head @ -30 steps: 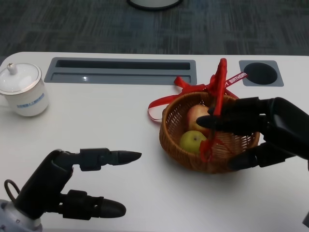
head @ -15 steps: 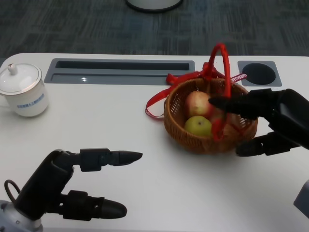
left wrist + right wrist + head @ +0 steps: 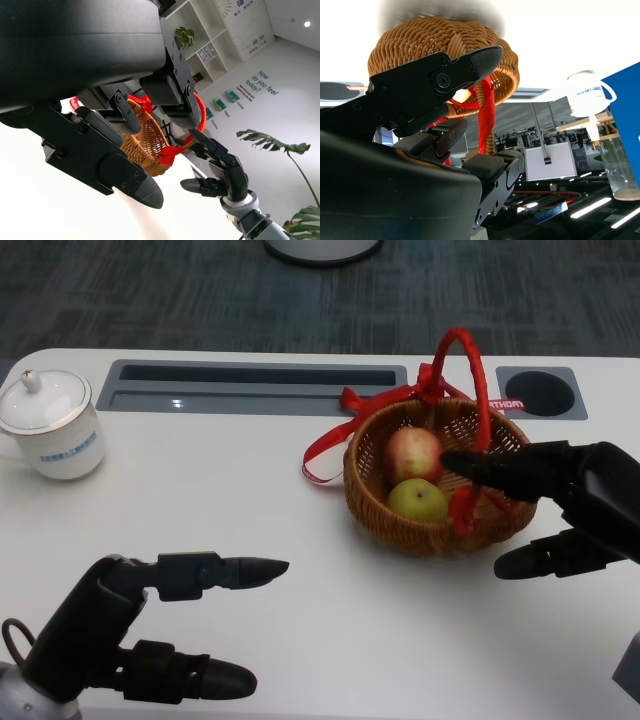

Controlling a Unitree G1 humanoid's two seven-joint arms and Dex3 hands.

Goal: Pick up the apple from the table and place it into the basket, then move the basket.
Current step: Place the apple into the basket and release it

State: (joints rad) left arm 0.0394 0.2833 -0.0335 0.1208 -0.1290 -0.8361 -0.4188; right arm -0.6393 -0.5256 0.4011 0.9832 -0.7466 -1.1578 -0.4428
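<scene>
Head view: the wicker basket [image 3: 440,485] sits on the white worktop [image 3: 250,500], right of centre.
Apple: the red apple [image 3: 413,453] lies inside the basket, touching a green apple [image 3: 417,501] in front of it.
Handle: the red-wrapped handle [image 3: 470,380] stands upright, with red ribbon [image 3: 335,435] trailing onto the worktop.
Right hand: the right hand [image 3: 560,505] is at the basket's right side, one finger reaching over the rim against the handle's base, another held above the worktop beside the wall; whether it actually grips the handle I cannot tell.
Left hand: the left hand [image 3: 130,625] is well apart, fingers spread, holding nothing.
Cup: a white lidded cup [image 3: 48,425] stands far left.
</scene>
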